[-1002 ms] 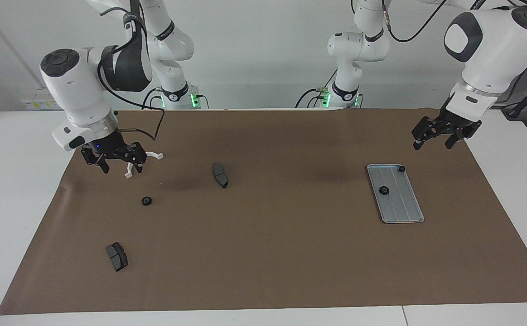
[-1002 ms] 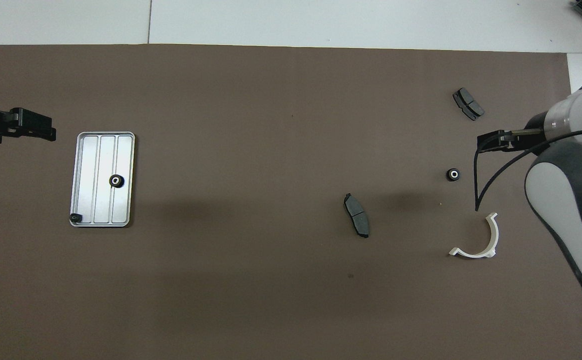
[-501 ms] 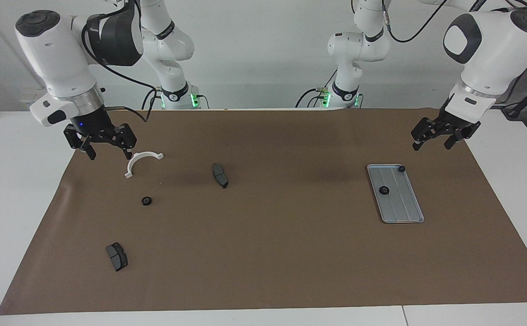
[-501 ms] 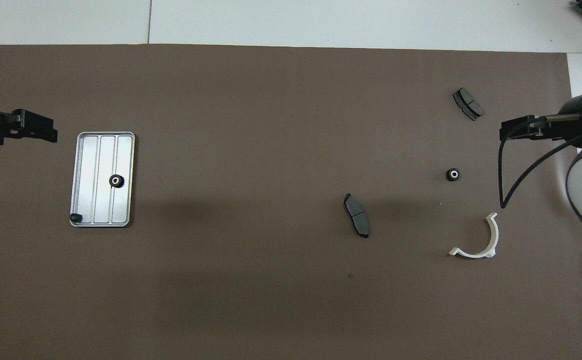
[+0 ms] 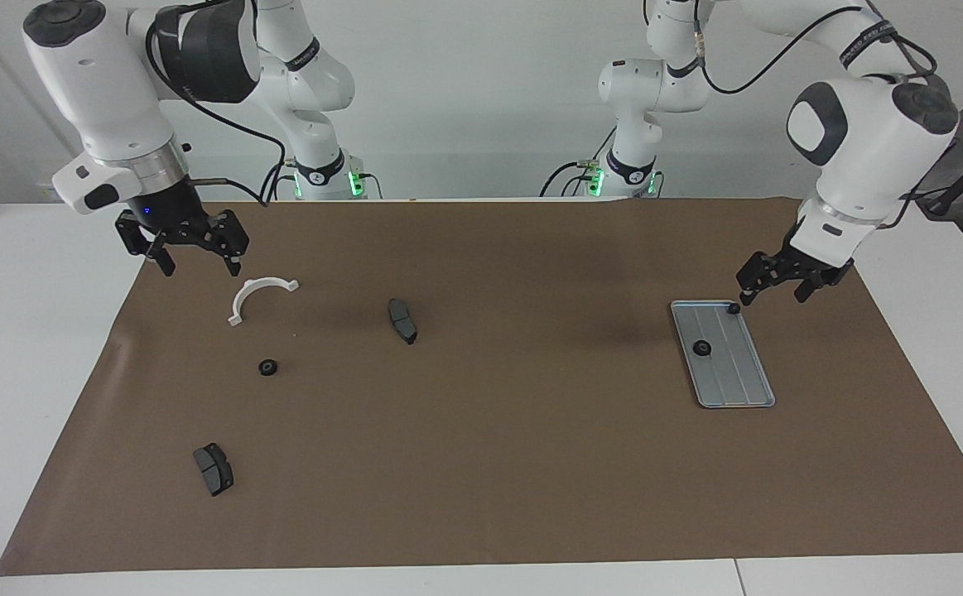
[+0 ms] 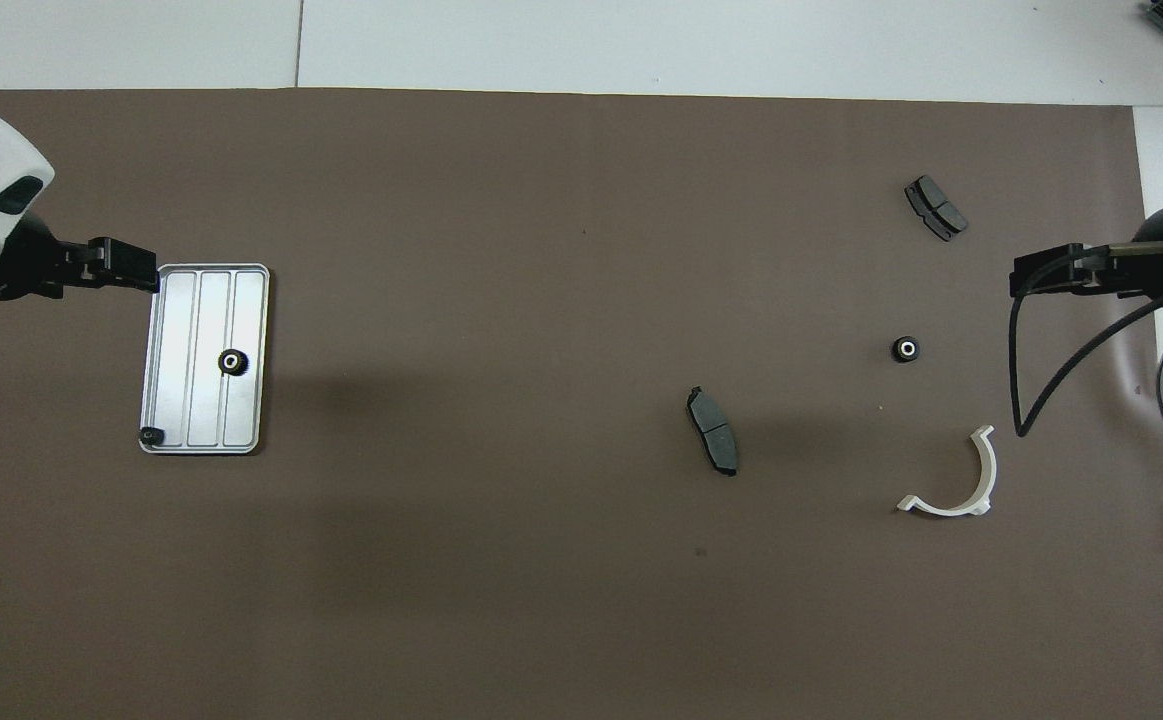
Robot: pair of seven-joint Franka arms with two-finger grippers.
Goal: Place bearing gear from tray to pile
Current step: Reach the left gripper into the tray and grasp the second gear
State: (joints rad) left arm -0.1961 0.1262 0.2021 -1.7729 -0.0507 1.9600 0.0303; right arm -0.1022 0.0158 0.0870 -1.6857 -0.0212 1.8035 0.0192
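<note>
The grey-blue tray (image 5: 738, 382) (image 6: 186, 340) lies toward the left arm's end of the table. A black bearing gear (image 5: 702, 348) (image 6: 231, 362) rests on it, with a smaller black part (image 5: 734, 309) (image 6: 150, 436) in one corner. My left gripper (image 5: 773, 290) (image 6: 129, 274) hangs open and empty just beside the tray. The pile is the white bracket (image 5: 264, 283) (image 6: 941, 510), two dark brake pads (image 5: 402, 320) (image 5: 214, 468) and another bearing gear (image 5: 267, 367) (image 6: 905, 348) on the mat. My right gripper (image 5: 197, 258) (image 6: 1039, 274) is open and empty, raised over the mat's edge beside the bracket.
A brown mat (image 5: 531, 463) covers the table, with white tabletop showing around it. The brake pads (image 6: 712, 444) (image 6: 934, 208) lie well apart. Between tray and pile the mat is bare.
My right gripper lifted off the bracket area and drew back toward its end of the table. My left gripper dropped lower and closer to the tray. No part moved.
</note>
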